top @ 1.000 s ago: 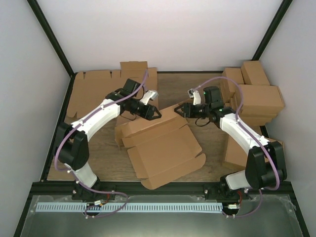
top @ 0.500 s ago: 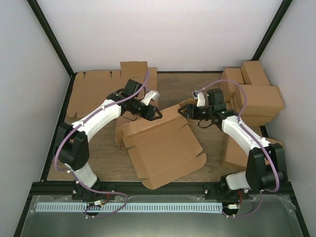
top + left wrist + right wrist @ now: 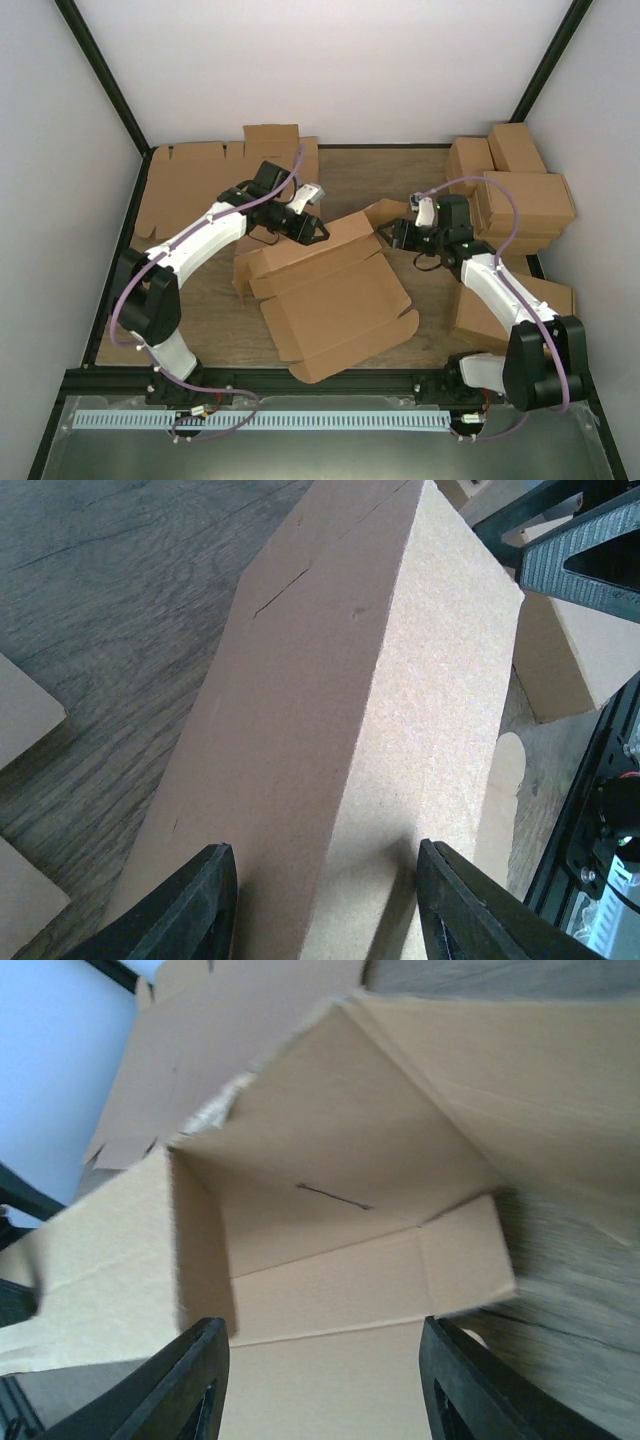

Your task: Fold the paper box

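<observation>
As right pincer [image 3: 390,236] backs off open/empty, paper box [image 3: 340,300] flap's let go; left pincer [image 3: 319,231] straddles rear wall, grip unclear, fold unfinished.

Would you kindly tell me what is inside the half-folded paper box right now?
Inside the paper box only bare cardboard floor and walls show, nothing loose. The strip beneath the left gripper is covered in the overhead view.

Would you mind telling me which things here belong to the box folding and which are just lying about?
In the job: paper box, left tool, right tool.
Lying about: flat cardboard sheets, stacked cartons.
</observation>
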`<state>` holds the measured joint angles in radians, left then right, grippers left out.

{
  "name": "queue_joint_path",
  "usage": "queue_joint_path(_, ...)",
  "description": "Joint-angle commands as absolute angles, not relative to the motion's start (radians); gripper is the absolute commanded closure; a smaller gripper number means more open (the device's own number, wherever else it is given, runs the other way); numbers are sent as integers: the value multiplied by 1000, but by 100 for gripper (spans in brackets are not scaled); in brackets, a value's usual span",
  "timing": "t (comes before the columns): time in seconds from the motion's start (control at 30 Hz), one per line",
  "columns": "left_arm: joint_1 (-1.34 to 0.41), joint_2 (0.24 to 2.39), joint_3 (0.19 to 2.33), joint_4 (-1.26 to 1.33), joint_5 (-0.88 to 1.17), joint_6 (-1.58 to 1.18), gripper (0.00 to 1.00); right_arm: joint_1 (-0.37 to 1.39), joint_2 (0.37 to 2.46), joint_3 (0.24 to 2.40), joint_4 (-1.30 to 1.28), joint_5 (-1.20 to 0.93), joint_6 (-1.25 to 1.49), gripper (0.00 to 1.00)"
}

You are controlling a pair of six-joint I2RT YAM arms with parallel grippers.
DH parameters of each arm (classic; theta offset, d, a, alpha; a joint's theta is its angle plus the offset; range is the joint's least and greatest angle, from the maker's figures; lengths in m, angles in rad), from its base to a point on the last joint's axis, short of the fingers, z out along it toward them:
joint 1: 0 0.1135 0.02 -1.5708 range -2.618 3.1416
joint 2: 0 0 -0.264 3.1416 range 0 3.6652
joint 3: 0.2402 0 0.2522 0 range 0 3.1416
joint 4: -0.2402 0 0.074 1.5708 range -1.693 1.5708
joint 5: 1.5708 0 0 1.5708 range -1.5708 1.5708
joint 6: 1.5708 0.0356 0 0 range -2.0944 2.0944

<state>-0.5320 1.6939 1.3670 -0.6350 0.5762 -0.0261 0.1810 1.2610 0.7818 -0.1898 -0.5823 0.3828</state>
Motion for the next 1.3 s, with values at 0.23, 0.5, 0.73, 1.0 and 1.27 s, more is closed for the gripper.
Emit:
queue_joint_path(0.23,-534,1713,1355,-635,546,-25,49,149,1192,647,-118,-451,421,49)
queue_joint_path(0.5,-535,1711,1356,-636,548,-23,49,147,1252,600,-43,-449,446,49)
queue_joint_path(0.73,-534,1710,1358,-635,547,-23,49,121,1331,590,20,-444,462,60)
queue_joint_path(1.0,-535,1711,1355,-632,549,-26,48,117,1458,626,97,-437,492,92)
queue_joint_path(1.27,-535,1709,1337,-593,537,-64,49,117,1594,630,212,-433,546,99)
